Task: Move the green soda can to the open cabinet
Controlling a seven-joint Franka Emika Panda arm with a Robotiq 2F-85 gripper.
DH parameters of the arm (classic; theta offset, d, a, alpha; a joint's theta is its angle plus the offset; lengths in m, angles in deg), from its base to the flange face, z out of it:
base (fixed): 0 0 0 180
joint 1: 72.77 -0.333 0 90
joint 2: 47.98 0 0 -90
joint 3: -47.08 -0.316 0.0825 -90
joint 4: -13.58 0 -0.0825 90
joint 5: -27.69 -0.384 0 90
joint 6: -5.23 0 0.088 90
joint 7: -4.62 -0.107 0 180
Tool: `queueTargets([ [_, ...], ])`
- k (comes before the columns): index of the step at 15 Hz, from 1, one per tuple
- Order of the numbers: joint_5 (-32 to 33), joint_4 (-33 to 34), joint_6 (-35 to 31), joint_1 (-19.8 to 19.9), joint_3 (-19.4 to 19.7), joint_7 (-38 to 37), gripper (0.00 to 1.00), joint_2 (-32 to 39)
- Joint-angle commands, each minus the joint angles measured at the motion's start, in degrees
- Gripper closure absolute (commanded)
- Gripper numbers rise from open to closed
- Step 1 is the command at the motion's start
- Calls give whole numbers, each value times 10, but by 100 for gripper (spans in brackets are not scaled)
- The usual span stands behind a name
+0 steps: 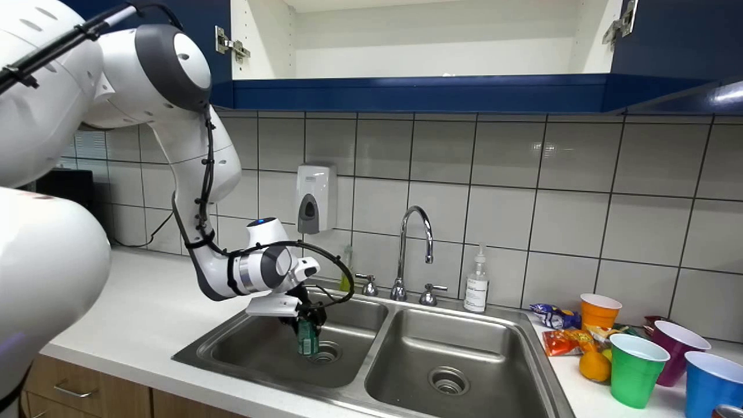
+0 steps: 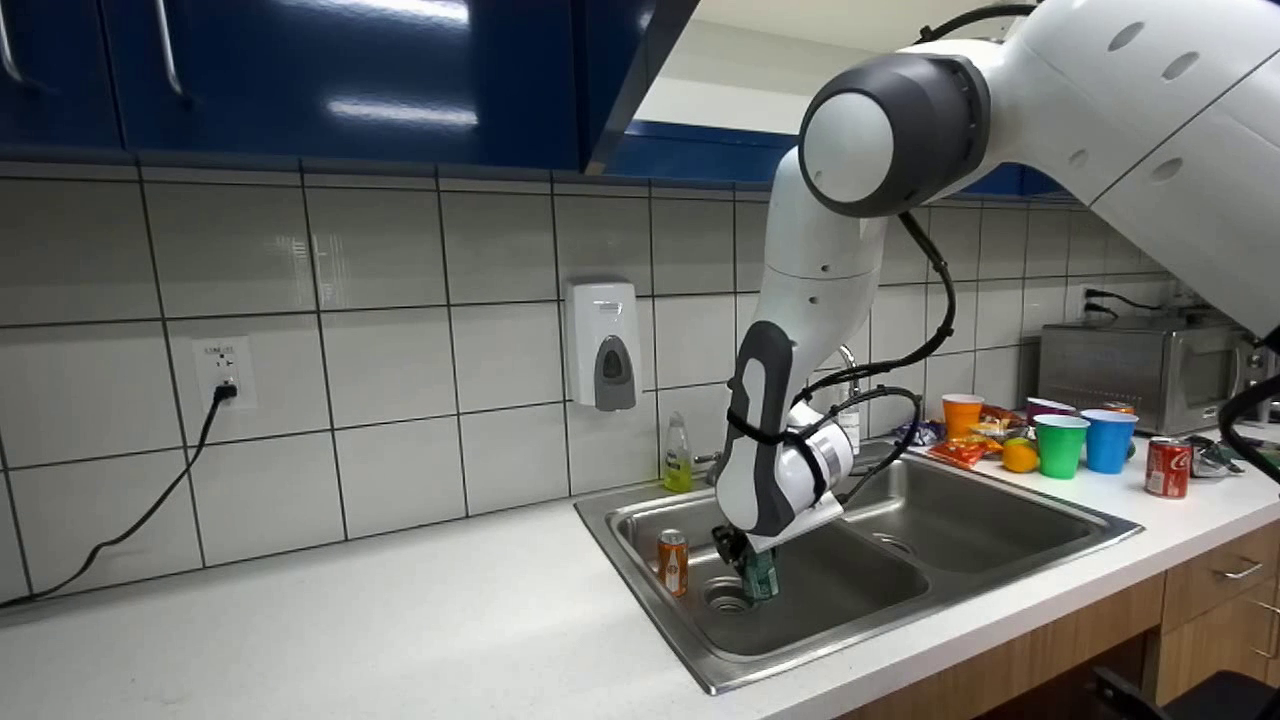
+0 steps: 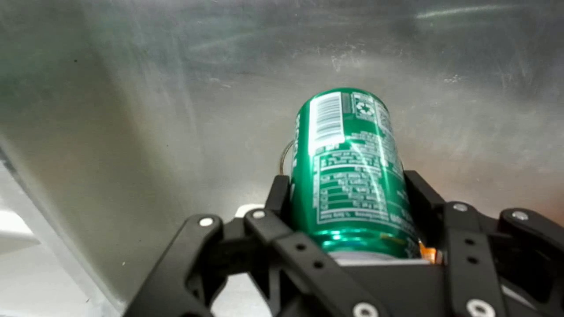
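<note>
The green soda can [image 3: 348, 167] fills the space between the two black fingers in the wrist view, and my gripper [image 3: 349, 189] is shut on it around its sides. In both exterior views the gripper [image 1: 306, 316] points down into a sink basin, with the can [image 1: 307, 338] sticking out below the fingers, close to the drain; the can [image 2: 761, 576] leans slightly. Whether it touches the basin floor I cannot tell. Above the sink, the open cabinet [image 1: 418, 94] shows a bare white interior over a dark blue bottom edge; the arm partly covers the cabinet [image 2: 700, 150] in an exterior view.
An orange can [image 2: 672, 562] stands in the same basin, beside the gripper. Behind the sink are a faucet [image 1: 401, 255], a pump bottle [image 1: 476, 284] and a wall dispenser [image 1: 316, 197]. Several cups, including a green cup [image 1: 637, 371], and snack bags [image 1: 562, 342] crowd the counter.
</note>
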Motion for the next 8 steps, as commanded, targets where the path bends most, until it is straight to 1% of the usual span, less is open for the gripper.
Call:
queueTargets([
  [1, 34, -28, 36, 44, -36, 39, 60, -69],
  [4, 52, -40, 57, 54, -47, 41, 60, -98],
  [8, 74, -72, 85, 47, -50, 26, 60, -148],
])
